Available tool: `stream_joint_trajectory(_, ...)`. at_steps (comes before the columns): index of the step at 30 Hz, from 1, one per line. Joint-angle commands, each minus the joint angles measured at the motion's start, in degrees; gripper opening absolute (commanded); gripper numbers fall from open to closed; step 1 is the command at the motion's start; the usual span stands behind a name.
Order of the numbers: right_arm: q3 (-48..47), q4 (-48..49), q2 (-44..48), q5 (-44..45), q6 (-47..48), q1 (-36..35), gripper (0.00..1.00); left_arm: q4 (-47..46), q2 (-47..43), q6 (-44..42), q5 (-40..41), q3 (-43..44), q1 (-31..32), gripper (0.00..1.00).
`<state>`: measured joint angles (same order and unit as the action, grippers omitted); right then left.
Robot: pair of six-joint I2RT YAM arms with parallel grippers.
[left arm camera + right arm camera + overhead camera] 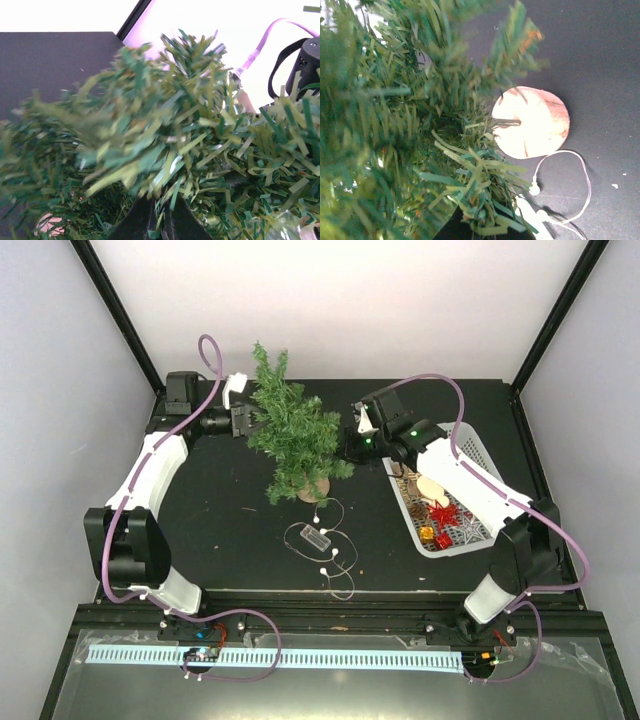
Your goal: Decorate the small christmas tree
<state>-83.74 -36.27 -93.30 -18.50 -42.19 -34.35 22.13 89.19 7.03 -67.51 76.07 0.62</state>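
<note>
The small christmas tree (293, 432) stands tilted at the middle back of the black table on its round wood base (313, 488). My left gripper (250, 422) is at its left side, and in the left wrist view the left gripper (161, 204) is shut with green needles (165, 150) pinched between its dark fingers. My right gripper (348, 445) is pressed into the tree's right side. In the right wrist view the right gripper (480, 225) is shut on a branch at mid-height, well above the wood base (532, 122).
A string of small white lights (322, 542) with a clear battery box lies loose in front of the tree, and part of the string (535, 189) runs by the base. A white basket (470, 445) at the right holds red, gold and silver ornaments (443, 520).
</note>
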Motion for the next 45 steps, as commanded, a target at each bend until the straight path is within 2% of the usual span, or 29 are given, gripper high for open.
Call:
stream_joint_trajectory(1,-0.9,0.3,0.9,1.2,1.1,0.1,0.01,0.7,0.0,-1.5,-1.5,5.3,0.1,0.02)
stream_joint_trajectory(16,0.0,0.3,-1.4,-0.3,2.0,0.1,0.01,3.6,-1.7,-5.3,-0.1,2.8,0.1,0.02)
stream_joint_trajectory(26,3.3,1.3,0.4,-1.2,1.9,0.1,0.03,5.6,-3.3,-7.0,1.1,2.9,0.2,0.11)
stream_joint_trajectory(29,3.9,1.3,1.0,-1.2,2.0,0.1,0.08,6.0,-3.4,-7.0,1.4,3.5,0.2,0.20)
stream_joint_trajectory(32,4.4,1.0,1.7,-0.9,2.3,0.1,0.15,6.5,-3.4,-7.1,1.5,4.0,0.2,0.33)
stream_joint_trajectory(34,4.5,0.5,2.2,-0.5,2.5,0.1,0.24,7.2,-3.5,-7.8,1.9,4.3,0.1,0.48)
stream_joint_trajectory(37,4.4,0.1,3.2,0.3,2.8,0.1,0.49,9.6,-3.9,-9.5,3.6,5.0,0.0,0.81)
stream_joint_trajectory(39,3.9,0.0,4.2,1.0,2.9,0.2,0.62,11.9,-4.4,-11.3,5.7,5.7,-0.5,0.97)
stream_joint_trajectory(45,-1.2,-6.1,9.8,4.1,5.3,0.6,0.79,29.6,-3.3,-22.9,10.5,13.3,-6.5,0.99)
